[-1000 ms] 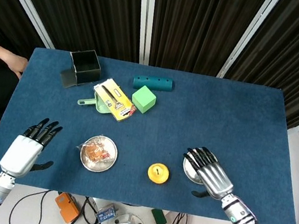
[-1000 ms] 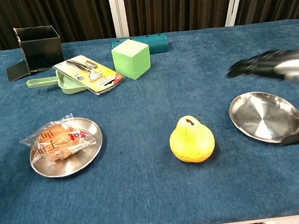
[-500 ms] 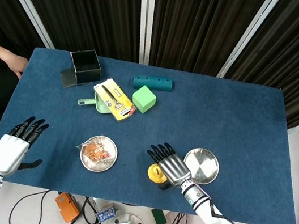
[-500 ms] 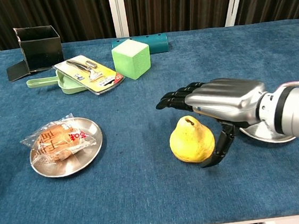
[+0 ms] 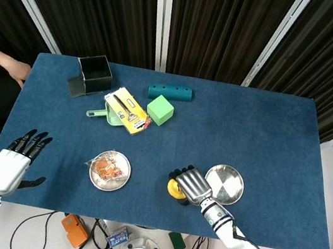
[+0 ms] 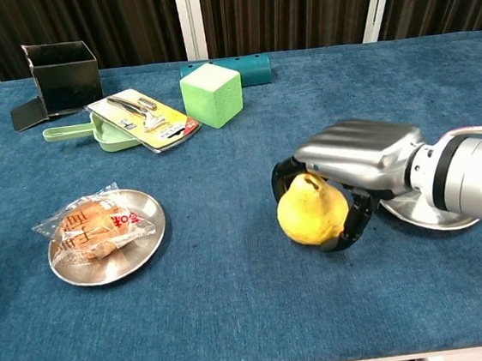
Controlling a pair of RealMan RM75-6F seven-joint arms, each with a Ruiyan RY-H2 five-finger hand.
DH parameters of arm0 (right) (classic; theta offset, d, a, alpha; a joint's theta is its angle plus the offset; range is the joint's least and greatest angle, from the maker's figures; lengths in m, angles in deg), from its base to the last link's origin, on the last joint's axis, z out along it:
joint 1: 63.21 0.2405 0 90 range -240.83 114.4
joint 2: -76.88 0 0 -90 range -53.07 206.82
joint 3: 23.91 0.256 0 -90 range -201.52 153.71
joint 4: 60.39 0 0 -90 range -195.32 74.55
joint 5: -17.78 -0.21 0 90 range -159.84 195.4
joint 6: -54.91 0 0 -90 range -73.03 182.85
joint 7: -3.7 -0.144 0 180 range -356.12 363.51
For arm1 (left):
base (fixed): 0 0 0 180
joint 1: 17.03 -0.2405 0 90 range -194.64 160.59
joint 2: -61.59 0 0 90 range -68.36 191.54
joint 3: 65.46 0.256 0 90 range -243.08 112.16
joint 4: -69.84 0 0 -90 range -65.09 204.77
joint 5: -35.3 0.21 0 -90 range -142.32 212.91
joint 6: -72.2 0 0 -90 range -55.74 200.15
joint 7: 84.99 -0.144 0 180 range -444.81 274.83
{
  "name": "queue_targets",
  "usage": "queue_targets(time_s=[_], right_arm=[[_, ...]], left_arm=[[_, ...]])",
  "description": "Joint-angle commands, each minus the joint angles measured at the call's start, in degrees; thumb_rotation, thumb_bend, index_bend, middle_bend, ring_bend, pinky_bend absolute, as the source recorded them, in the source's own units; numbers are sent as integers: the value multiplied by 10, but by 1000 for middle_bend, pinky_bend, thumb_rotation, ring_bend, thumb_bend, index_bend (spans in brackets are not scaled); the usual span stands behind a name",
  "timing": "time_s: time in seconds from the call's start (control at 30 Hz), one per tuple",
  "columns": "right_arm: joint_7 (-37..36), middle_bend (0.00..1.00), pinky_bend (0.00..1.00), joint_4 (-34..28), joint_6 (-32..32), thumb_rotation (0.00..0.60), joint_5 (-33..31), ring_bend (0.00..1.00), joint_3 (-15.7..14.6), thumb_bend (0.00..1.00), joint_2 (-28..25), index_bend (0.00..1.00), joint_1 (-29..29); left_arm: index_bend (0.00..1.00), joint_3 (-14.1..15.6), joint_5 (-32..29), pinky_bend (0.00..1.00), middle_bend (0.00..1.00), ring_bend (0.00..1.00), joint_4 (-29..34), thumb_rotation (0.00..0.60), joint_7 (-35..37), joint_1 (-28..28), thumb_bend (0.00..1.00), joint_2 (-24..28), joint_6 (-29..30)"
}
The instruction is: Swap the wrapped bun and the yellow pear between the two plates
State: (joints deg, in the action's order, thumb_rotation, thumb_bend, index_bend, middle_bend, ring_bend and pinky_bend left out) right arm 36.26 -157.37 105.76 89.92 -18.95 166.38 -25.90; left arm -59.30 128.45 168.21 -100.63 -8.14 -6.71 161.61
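Fingers of my right hand curled around the yellow pear, thumb under its near right side; pear sat on the cloth just left of the empty plate. Wrapped bun lay on the left plate. Left hand hovered at the near left, fingers spread, holding nothing.

Right hand fingers grip yellow pear.

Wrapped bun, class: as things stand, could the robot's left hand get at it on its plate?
Probably yes. The left hand hangs open over the table's near left part, and only bare cloth lies between it and the wrapped bun; the right hand grips the yellow pear.
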Motion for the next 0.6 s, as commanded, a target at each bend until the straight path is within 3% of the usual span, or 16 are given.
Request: queue_targets(time_s=[0.03, 0.3, 0.5, 0.6], right_arm=[[-24, 547, 411, -9, 34, 600, 28, 485, 3, 410, -19, 652, -10], [-86, 546, 411, 11, 87, 600, 46, 485, -6, 410, -100, 649, -49], [-145, 545, 409, 69, 80, 600, 60, 484, -29, 410, -104, 617, -63], [-170, 536, 404, 88, 78, 600, 71, 445, -35, 410, -99, 517, -65]], left_arm=[[108, -4, 1, 238, 81, 28, -1, 600, 6, -3, 0, 3, 1], [108, -13, 14, 238, 81, 28, -2, 600, 25, -9, 0, 13, 4], [108, -19, 7, 238, 81, 28, -5, 600, 25, -4, 0, 10, -19], [108, -22, 4, 238, 81, 28, -5, 600, 23, -3, 0, 8, -26]])
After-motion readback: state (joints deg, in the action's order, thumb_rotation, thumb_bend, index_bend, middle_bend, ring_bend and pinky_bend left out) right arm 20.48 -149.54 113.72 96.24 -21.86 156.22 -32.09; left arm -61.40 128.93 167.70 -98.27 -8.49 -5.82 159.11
